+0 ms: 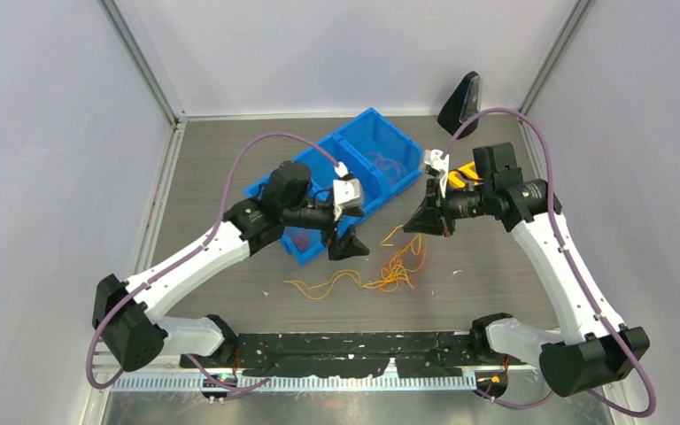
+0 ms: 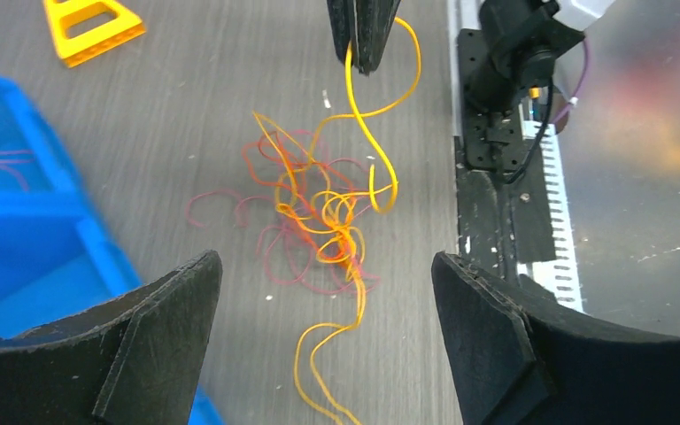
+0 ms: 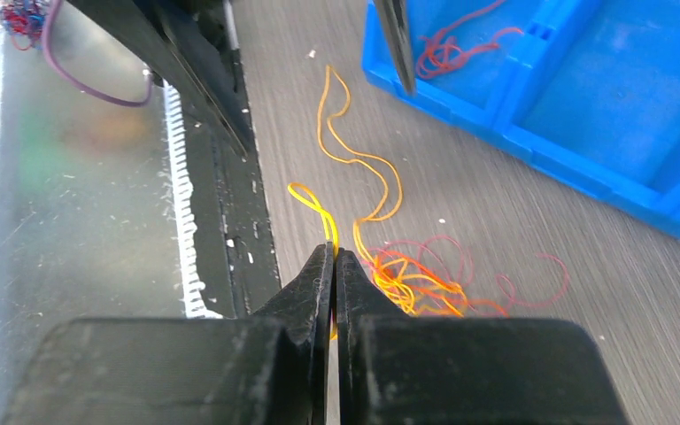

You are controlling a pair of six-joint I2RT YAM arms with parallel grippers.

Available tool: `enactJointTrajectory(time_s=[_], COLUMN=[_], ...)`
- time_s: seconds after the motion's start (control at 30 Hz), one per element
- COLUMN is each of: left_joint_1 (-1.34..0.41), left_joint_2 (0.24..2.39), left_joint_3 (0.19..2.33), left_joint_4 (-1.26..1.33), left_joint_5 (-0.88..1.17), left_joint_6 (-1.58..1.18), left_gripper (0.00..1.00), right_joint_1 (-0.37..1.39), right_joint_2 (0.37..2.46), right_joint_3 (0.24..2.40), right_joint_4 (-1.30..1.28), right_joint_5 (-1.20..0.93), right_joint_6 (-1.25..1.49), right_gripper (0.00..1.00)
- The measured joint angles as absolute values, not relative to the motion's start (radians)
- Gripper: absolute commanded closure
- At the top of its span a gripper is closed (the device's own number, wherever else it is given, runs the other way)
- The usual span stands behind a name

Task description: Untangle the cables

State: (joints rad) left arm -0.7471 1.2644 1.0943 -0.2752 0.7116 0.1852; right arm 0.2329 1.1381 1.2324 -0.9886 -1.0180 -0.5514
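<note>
The right pincer (image 3: pixel 333 266) is clamped on one orange-yellow strand (image 2: pixel 370 137) and holds it lifted, evidently to draw it clear of the cables (image 2: pixel 319 221). These lie knotted on the tabletop (image 1: pixel 496 274) between the arms, near the blue bin (image 3: pixel 531 150). The left pincer (image 2: pixel 323 266) hangs beside the knot, spread wide and gripping nothing, judged ready to restrain it. The tabletop is grey wood-grain, enclosed by plain pale walls (image 1: pixel 53 133); red strands (image 3: pixel 447 49) lie in the bin.
</note>
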Motion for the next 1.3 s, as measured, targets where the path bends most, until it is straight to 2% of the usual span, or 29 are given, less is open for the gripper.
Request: enactJointTrajectory(time_s=[0.23, 0.33, 0.37, 0.4, 0.47, 0.5, 0.53, 0.6, 0.67, 0.73, 0.87, 1.0, 1.1, 1.17, 1.27, 1.3], left_joint_1=[-0.795, -0.810, -0.819, -0.832, -0.855, -0.863, -0.870, -0.876, -0.868, -0.852, -0.818, -0.784, -0.765, -0.755, -0.736, -0.731], left_joint_2=[1.314, 1.314, 1.314, 1.315, 1.323, 1.330, 1.336, 1.339, 1.330, 1.304, 1.231, 1.176, 1.171, 1.171, 1.171, 1.171], left_joint_3=[1.076, 1.077, 1.079, 1.086, 1.113, 1.133, 1.155, 1.186, 1.202, 1.202, 1.202, 1.202, 1.202, 1.202, 1.226, 1.240], left_joint_4=[-0.150, -0.099, -0.089, -0.090, -0.107, -0.121, -0.142, -0.178, -0.206, -0.222, -0.219, -0.183, -0.160, -0.155, -0.157, -0.157], left_joint_5=[0.735, 0.737, 0.736, 0.736, 0.735, 0.734, 0.734, 0.725, 0.716, 0.711, 0.691, 0.674, 0.672, 0.673, 0.676, 0.678], left_joint_6=[0.081, 0.018, 0.001, -0.015, -0.028, -0.036, -0.039, -0.025, -0.019, -0.028, -0.072, -0.118, -0.149, -0.170, -0.200, -0.204], left_gripper=[0.13, 0.21, 0.29, 0.42, 0.77, 0.92, 1.00, 1.00, 1.00, 1.00, 1.00, 1.00, 1.00, 1.00, 1.00, 1.00], right_joint_1=[0.304, 0.342, 0.353, 0.364, 0.377, 0.380, 0.380, 0.380, 0.380, 0.380, 0.381, 0.410, 0.459, 0.477, 0.482, 0.482], right_joint_2=[1.087, 1.070, 1.066, 1.065, 1.065, 1.065, 1.065, 1.061, 1.044, 1.013, 0.971, 1.027, 1.100, 1.137, 1.186, 1.202], right_joint_3=[1.248, 1.248, 1.248, 1.248, 1.248, 1.248, 1.248, 1.244, 1.217, 1.154, 0.967, 0.808, 0.732, 0.696, 0.666, 0.662], right_joint_4=[-0.950, -0.931, -0.924, -0.913, -0.888, -0.881, -0.871, -0.852, -0.822, -0.764, -0.590, -0.387, -0.239, -0.145, -0.044, -0.017], right_joint_5=[-1.029, -1.004, -0.999, -0.992, -0.979, -0.973, -0.965, -0.952, -0.929, -0.894, -0.826, -0.752, -0.673, -0.631, -0.569, -0.555], right_joint_6=[-0.469, -0.448, -0.441, -0.433, -0.416, -0.412, -0.410, -0.408, -0.403, -0.389, -0.305, -0.187, -0.116, -0.081, -0.052, -0.048], right_gripper=[0.95, 0.95, 0.95, 0.95, 0.94, 0.90, 0.87, 0.70, 0.31, 0.16, 0.02, 0.04, 0.01, 0.11, 0.34, 0.38])
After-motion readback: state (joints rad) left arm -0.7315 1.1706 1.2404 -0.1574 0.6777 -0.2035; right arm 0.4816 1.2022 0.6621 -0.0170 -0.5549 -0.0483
